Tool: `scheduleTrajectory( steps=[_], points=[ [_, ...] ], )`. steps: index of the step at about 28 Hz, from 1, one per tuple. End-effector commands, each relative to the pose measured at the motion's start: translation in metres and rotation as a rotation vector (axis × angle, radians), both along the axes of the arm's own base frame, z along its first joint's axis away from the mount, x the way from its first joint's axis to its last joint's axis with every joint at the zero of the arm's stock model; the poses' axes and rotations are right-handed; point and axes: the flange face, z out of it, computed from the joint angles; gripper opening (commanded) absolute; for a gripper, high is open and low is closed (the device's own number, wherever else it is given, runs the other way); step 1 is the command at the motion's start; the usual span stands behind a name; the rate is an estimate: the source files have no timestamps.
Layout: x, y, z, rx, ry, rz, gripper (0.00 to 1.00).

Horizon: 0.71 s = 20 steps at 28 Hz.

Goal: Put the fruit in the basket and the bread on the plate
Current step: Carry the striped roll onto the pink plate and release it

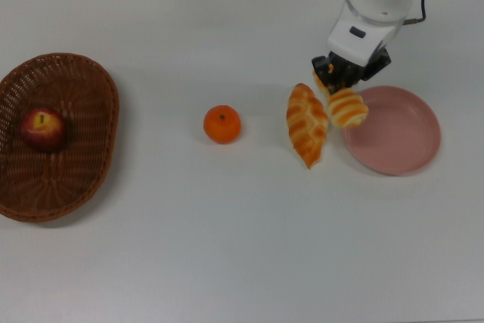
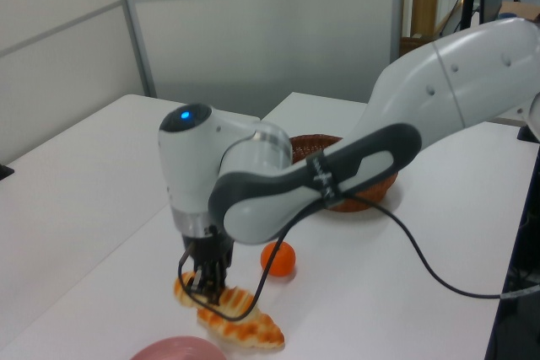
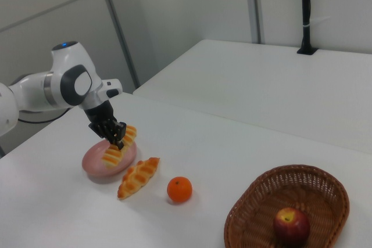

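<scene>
1. Striped roll [image 1: 348,107] hangs clamped in our gripper [image 1: 338,85] over the pink plate [image 1: 401,141] rim, carried high to clear the braided loaf [image 1: 307,124].
2. Apple [image 1: 41,128] sits in the basket [image 1: 76,81]; mandarin [image 1: 222,124] waits on the surface.

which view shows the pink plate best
The top view: the pink plate shows nearly whole, with the striped roll held in the gripper overlapping only its rim on the top view's left. The right view shows it partly hidden behind the roll; the left view shows only a sliver at the bottom edge.
</scene>
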Motion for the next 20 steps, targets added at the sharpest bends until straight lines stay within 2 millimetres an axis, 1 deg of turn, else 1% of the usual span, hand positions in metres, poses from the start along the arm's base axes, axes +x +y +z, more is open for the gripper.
scheduleTrajectory(
  steps=[1, 4, 5, 9, 10, 13, 14, 15, 16, 19, 20],
  points=[
    [0.012, 0.013, -0.025, 0.025, -0.06, 0.025, 0.08],
    [0.012, 0.021, -0.037, 0.029, -0.061, 0.044, 0.09],
    [0.009, 0.029, -0.041, 0.028, -0.065, 0.061, 0.1],
    [0.006, 0.041, -0.048, 0.018, -0.081, 0.092, 0.11],
    [0.002, 0.046, -0.048, 0.017, -0.081, 0.099, 0.16],
    [0.001, 0.049, -0.049, 0.017, -0.08, 0.105, 0.28],
    [0.001, 0.049, -0.05, 0.016, -0.078, 0.105, 0.34],
    [0.0, 0.05, -0.051, 0.016, -0.077, 0.1, 0.59],
    [-0.001, 0.052, -0.051, 0.017, -0.075, 0.098, 0.72],
    [-0.001, 0.051, -0.051, 0.019, -0.069, 0.069, 1.0],
    [-0.002, 0.052, -0.051, 0.018, -0.071, 0.061, 1.0]
  ],
)
